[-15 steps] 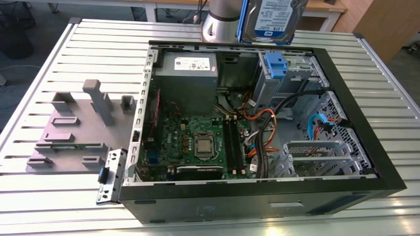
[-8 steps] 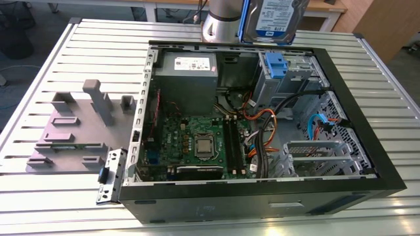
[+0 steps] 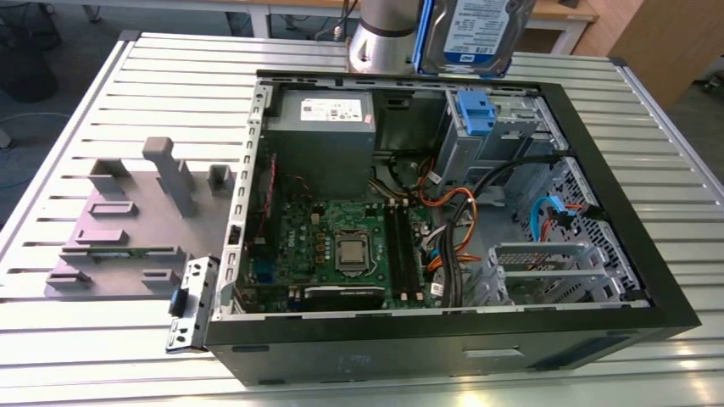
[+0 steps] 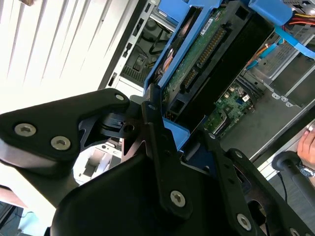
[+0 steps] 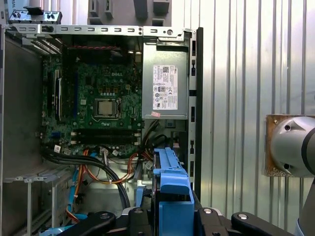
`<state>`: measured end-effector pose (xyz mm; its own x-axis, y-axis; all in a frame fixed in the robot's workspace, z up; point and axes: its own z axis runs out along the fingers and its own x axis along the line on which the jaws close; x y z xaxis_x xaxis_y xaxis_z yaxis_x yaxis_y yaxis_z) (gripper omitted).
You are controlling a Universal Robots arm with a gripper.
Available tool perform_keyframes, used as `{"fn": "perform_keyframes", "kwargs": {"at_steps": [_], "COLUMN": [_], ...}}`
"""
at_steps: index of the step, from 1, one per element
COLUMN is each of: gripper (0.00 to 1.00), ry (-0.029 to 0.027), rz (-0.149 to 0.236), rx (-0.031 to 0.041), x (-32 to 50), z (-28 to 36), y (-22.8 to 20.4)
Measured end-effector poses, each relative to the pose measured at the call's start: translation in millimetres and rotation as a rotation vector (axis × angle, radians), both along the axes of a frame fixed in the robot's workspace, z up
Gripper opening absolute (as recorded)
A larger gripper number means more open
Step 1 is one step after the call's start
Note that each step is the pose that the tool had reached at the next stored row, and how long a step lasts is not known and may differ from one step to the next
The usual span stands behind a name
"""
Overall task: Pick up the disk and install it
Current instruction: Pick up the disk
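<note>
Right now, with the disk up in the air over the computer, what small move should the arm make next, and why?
Probably shift it a little to the right in the exterior view, at about the same height, to line it up with the grey drive cage. The gripper is shut on the disk, which hangs upright above the far edge of the open case, roughly over that cage and its blue latch, not yet inside.

You have the disk (image 3: 476,32) above the far end of the case (image 3: 453,332), over the drive cage (image 3: 498,140); the power supply (image 3: 322,140) lies on the cage's left in the exterior view.
</note>
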<state>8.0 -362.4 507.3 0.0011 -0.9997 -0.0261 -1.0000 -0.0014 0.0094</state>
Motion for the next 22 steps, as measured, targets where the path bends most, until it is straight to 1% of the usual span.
{"fn": "perform_keyframes", "kwargs": {"at_steps": [22], "gripper": [0.37], "ry": [0.0], "rz": [0.0], "rx": [0.0], "x": [8.9], "z": [0.0], "y": [0.0]}}
